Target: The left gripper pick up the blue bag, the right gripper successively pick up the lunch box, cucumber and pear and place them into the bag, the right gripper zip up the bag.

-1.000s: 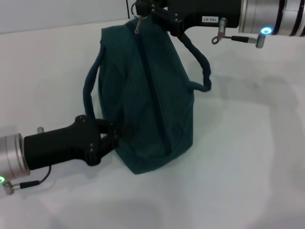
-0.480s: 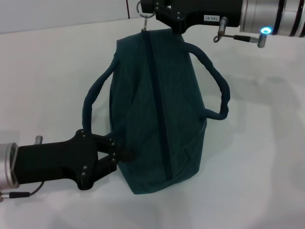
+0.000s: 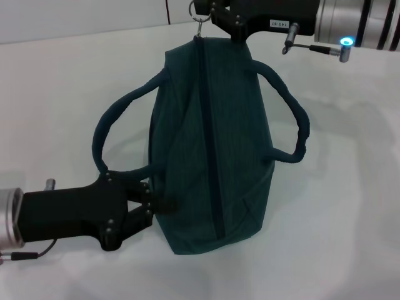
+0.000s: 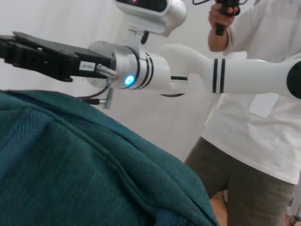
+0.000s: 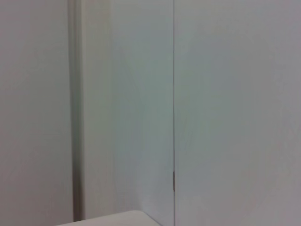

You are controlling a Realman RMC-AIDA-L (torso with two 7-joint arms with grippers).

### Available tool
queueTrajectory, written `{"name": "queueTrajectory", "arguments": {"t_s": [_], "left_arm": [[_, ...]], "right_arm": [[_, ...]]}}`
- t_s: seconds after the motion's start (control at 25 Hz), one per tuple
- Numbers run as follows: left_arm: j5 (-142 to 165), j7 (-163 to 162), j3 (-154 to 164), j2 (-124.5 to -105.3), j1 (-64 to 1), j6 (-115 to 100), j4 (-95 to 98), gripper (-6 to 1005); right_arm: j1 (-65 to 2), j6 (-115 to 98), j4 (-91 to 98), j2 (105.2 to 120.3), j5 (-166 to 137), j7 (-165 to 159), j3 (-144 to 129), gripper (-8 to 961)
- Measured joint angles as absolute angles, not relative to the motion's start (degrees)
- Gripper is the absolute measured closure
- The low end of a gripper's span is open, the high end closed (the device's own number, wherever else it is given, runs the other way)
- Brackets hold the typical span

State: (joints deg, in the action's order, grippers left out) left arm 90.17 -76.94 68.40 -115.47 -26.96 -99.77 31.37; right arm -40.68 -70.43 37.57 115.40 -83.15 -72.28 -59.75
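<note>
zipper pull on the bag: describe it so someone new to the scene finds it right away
On the white table lies a dark teal bag, the left gripper clamping its near end. Follow the zipper line to the far end: the small metal ring under the right gripper, the only shiny part.

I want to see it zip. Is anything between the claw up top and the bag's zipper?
Nothing visible. The right claw already has the zipper pull at the far end of the blue bag. The left claw pinches the near end.
</note>
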Motion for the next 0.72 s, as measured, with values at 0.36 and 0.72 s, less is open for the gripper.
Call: {"name": "queueTrajectory", "arguments": {"t_s": [0.36,0.72], "left_arm": [[89.93,-84.38,59.88,-115.97,-27.49,-98.86,31.91,926],[92.22,-110.13,54.06,-113.89,-28.04,-98.6,42.1,791]], "right_arm": [[-40.38,-72.52,36.53,115.39,-83.01,-72.58,-59.92,825],[-39.48,-73.2,36.03,115.4,-83.0,-72.29,-60.01,822]]}}
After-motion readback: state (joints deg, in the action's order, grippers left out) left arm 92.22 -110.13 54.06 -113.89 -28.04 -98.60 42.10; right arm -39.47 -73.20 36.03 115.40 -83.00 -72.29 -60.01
